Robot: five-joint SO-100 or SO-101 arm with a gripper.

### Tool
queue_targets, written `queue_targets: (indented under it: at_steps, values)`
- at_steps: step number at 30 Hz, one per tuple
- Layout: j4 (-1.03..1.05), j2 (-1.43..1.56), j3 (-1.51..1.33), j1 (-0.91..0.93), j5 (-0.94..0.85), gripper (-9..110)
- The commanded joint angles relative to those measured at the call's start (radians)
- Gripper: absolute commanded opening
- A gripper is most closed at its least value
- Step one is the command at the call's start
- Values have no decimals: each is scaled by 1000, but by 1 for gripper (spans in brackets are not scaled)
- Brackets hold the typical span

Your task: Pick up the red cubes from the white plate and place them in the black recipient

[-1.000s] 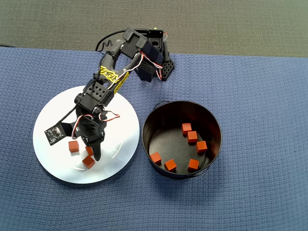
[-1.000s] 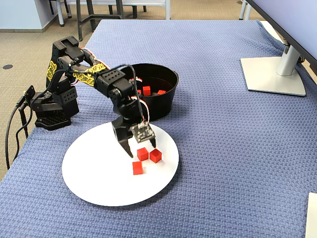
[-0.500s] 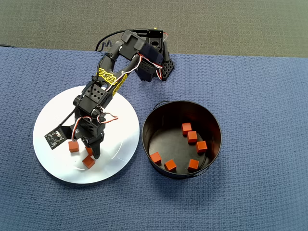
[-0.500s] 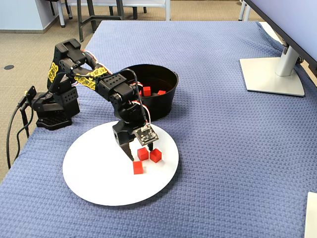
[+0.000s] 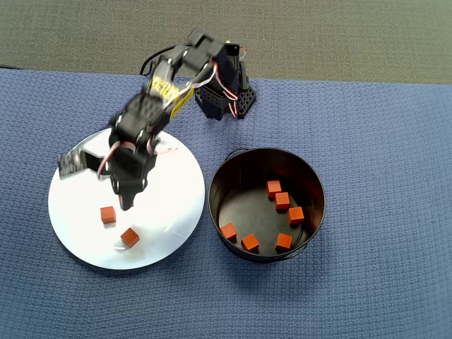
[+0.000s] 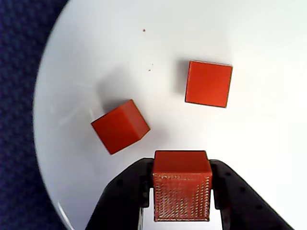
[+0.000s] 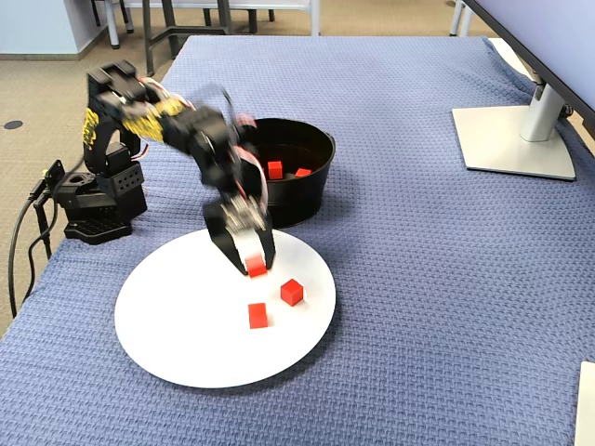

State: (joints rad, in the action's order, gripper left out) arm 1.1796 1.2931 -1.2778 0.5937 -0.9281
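In the wrist view my gripper (image 6: 182,166) is shut on one red cube (image 6: 182,191), held a little above the white plate (image 6: 268,143). Two more red cubes (image 6: 120,126) (image 6: 208,84) lie loose on the plate beyond the fingertips. The fixed view shows the gripper (image 7: 253,268) with that cube (image 7: 257,269) over the plate (image 7: 186,325), the other two cubes (image 7: 292,292) (image 7: 257,316) just in front. From overhead the gripper (image 5: 126,201) hangs over the plate (image 5: 176,183) near two cubes (image 5: 107,215) (image 5: 129,237). The black recipient (image 5: 244,205) holds several red cubes (image 5: 282,200).
The arm's base (image 5: 224,99) stands at the back edge of the blue cloth (image 5: 381,141). The black recipient (image 7: 302,195) sits directly behind the plate in the fixed view. A monitor stand (image 7: 516,139) occupies the far right.
The gripper has closed on one of the three plate cubes and lifted it; the arm has risen and drawn back towards its base. Two cubes stay on the plate.
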Motion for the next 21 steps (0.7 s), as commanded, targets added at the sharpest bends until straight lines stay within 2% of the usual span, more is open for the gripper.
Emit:
queue_targets:
  at_steps: [1,6,15,16,17,19,20,21]
  values:
    - [63,250,-44,-21,72,0]
    - [74,486,-179,-110,146,0]
    - [77,724,-354,-538,397,0]
    - [75,732,-374,-586,402,3]
    - [75,738,-399,-629,402,12]
    - [66,764,-460,-690,376,37]
    - [58,770,-476,-696,376,43]
    - [57,770,-476,-690,376,44]
